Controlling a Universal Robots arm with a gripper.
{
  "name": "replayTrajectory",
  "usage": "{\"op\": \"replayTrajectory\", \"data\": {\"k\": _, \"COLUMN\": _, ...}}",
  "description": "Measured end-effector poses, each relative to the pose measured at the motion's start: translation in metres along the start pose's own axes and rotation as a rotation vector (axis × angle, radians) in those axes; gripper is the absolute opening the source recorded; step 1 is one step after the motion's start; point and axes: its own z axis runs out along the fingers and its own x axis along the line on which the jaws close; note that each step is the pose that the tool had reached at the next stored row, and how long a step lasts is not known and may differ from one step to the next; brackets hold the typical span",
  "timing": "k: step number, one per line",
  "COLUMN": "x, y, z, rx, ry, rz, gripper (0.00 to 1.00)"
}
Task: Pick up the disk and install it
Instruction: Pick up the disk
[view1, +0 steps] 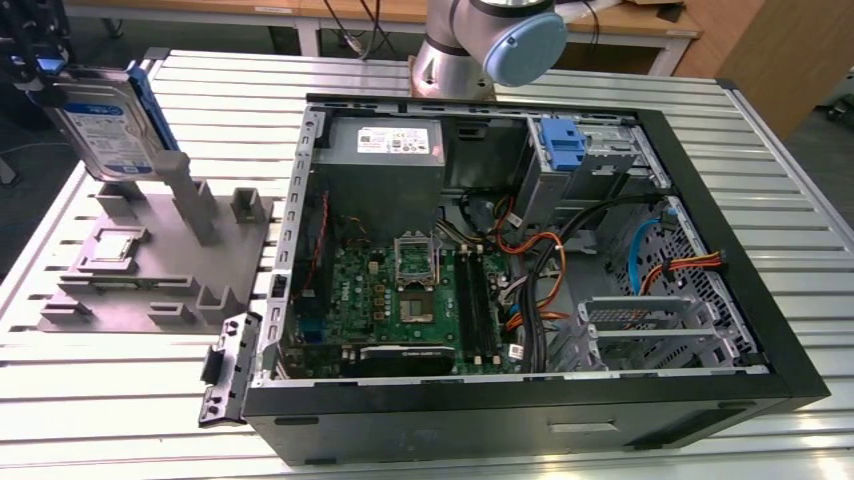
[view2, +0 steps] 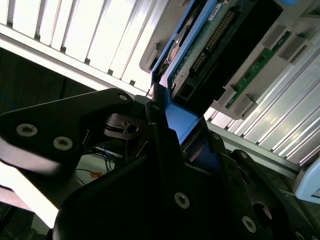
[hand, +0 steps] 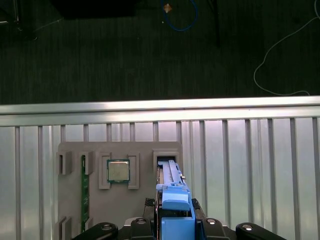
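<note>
— Where is the disk?
— Over the grey fixture, behind and left of its tall post in the exterior view. It stands on edge, its long axis near upright and leaning a little, with the label facing the exterior view.
— And the claw?
— The gripper is closed narrowly on the disk's blue carrier frame. I cannot tell whether the disk touches the fixture.

A ribbed silver metal table, bright with glare along its slats, stands over a dark grey carpeted floor, with pale wooden desks beyond its far edge and a wooden panel at the exterior view's far right.
</note>
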Motion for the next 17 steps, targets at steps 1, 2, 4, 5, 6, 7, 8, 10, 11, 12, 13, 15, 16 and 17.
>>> {"op": "replayTrajectory", "data": {"k": 1, "x": 0.0, "y": 0.0, "z": -0.0003, "rx": -0.0001, "ry": 0.0001, "rz": 0.0, "gripper": 0.36}}
{"op": "replayTrajectory", "data": {"k": 2, "x": 0.0, "y": 0.0, "z": -0.0004, "rx": 0.0, "ry": 0.0, "rz": 0.0, "gripper": 0.36}}
{"op": "replayTrajectory", "data": {"k": 4, "x": 0.0, "y": 0.0, "z": -0.0011, "rx": -0.0002, "ry": 0.0001, "rz": 0.0, "gripper": 0.36}}
{"op": "replayTrajectory", "data": {"k": 5, "x": 0.0, "y": 0.0, "z": -0.0013, "rx": -0.0001, "ry": 0.0, "rz": 0.0, "gripper": 0.36}}
{"op": "replayTrajectory", "data": {"k": 6, "x": 0.0, "y": 0.0, "z": -0.0015, "rx": -0.0001, "ry": 0.0, "rz": 0.0, "gripper": 0.36}}
{"op": "replayTrajectory", "data": {"k": 7, "x": 0.0, "y": 0.0, "z": -0.0017, "rx": 0.0, "ry": -0.0001, "rz": 0.0, "gripper": 0.36}}
{"op": "replayTrajectory", "data": {"k": 8, "x": 0.0, "y": 0.0, "z": -0.002, "rx": -0.0002, "ry": 0.0, "rz": 0.0, "gripper": 0.36}}
{"op": "replayTrajectory", "data": {"k": 10, "x": 0.0, "y": 0.0, "z": -0.0024, "rx": -0.0002, "ry": 0.0, "rz": 0.0, "gripper": 0.36}}
{"op": "replayTrajectory", "data": {"k": 11, "x": 0.0, "y": 0.0, "z": -0.0026, "rx": -0.0002, "ry": 0.0, "rz": 0.0, "gripper": 0.36}}
{"op": "replayTrajectory", "data": {"k": 12, "x": 0.0, "y": 0.0, "z": -0.0029, "rx": -0.0002, "ry": 0.0, "rz": 0.0, "gripper": 0.36}}
{"op": "replayTrajectory", "data": {"k": 13, "x": 0.0, "y": 0.0, "z": -0.0031, "rx": -0.0002, "ry": 0.0, "rz": 0.0, "gripper": 0.36}}
{"op": "replayTrajectory", "data": {"k": 15, "x": -0.0001, "y": -0.0001, "z": -0.0035, "rx": -0.0004, "ry": 0.0, "rz": 0.0, "gripper": 0.36}}
{"op": "replayTrajectory", "data": {"k": 16, "x": -0.0001, "y": -0.0002, "z": -0.0037, "rx": -0.0004, "ry": 0.0, "rz": 0.0, "gripper": 0.36}}
{"op": "replayTrajectory", "data": {"k": 17, "x": -0.0001, "y": -0.0002, "z": -0.0039, "rx": -0.0004, "ry": 0.0, "rz": 0.0, "gripper": 0.36}}
